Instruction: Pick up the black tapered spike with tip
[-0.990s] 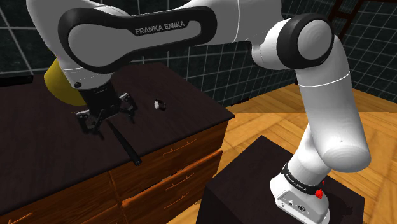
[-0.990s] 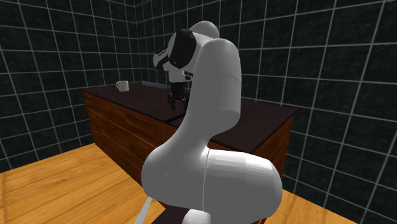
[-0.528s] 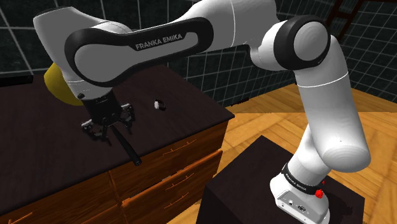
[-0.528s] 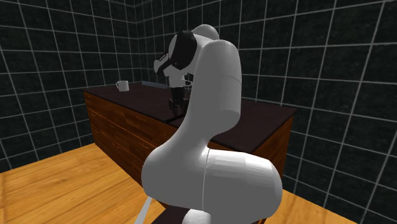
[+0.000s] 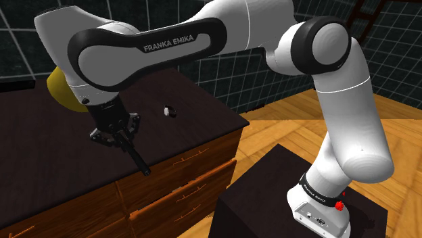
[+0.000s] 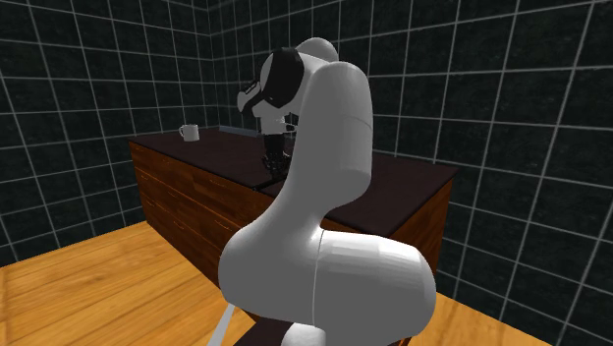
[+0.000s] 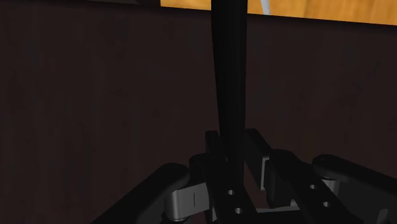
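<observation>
The gripper [image 7: 232,153] is closing around the black spike [image 7: 229,76] right now. In the wrist view both fingers [image 7: 254,153] are at its sides, with a gap I can still make out on the right. The spike looks to be lying on the dark counter [image 5: 196,115], with the grab near one end and the rest of its length running out to the counter's front edge.

My take on doing the lift well: go straight up and slowly. The hold will be way off-centre, so the long free end will want to swing down and pivot between the pads. It's also tapered, so I'd expect it to slide toward the thin side if the squeeze is weak. Keep the grip firm and don't tilt the wrist until the far end is off the counter.

Containers:
- A white mug [image 6: 189,132] stands at the counter's far end in the second exterior view, well away from the action. I can't see inside it.
- A rounded yellow thing [image 5: 62,91] sits on the counter behind the arm. It might be a bowl, but I can't tell, and its contents are hidden.
- The drawers [image 5: 182,162] under the counter are all shut.

A small white bit [image 5: 169,111] also lies on the counter, loose and not in anything.
</observation>
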